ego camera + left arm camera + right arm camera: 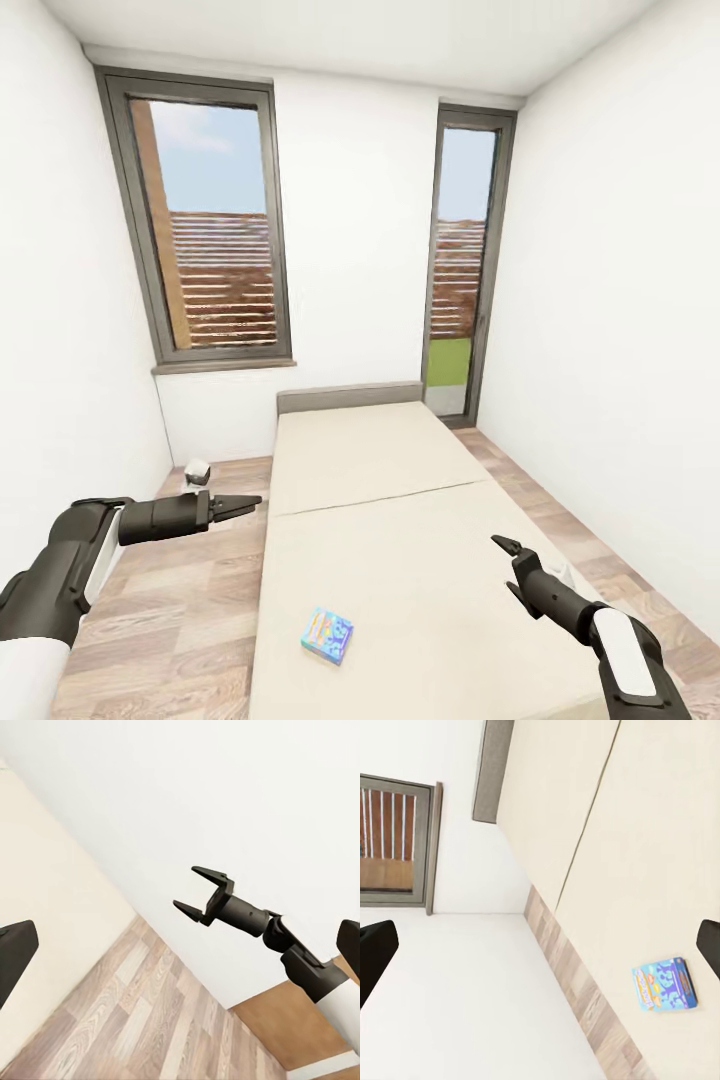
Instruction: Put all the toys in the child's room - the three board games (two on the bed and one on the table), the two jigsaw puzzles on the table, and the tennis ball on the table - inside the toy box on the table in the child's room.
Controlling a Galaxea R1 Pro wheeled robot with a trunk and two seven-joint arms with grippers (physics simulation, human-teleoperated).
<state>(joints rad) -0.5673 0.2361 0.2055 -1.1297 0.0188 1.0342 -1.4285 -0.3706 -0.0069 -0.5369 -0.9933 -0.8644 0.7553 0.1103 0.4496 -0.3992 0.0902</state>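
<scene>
One board game [328, 635], a light-blue flat box with an orange logo, lies flat on the beige bed [400, 560] near its front left part; the right wrist view has it too [664, 984]. My left gripper [255, 503] hovers open over the floor just left of the bed, its dark fingers [15, 956] spread wide. My right gripper [503, 560] hangs open above the bed's right side, well right of the box, and the left wrist view shows it [196, 891] with jaws apart. The table, toy box, jigsaw puzzles and tennis ball are out of view.
The bed's grey headboard [350, 397] stands against the far wall between a window [205, 225] and a glass door [465, 270]. Wood-plank floor [180, 580] runs along both sides of the bed. A small white-grey object [197, 470] sits on the floor near the left wall.
</scene>
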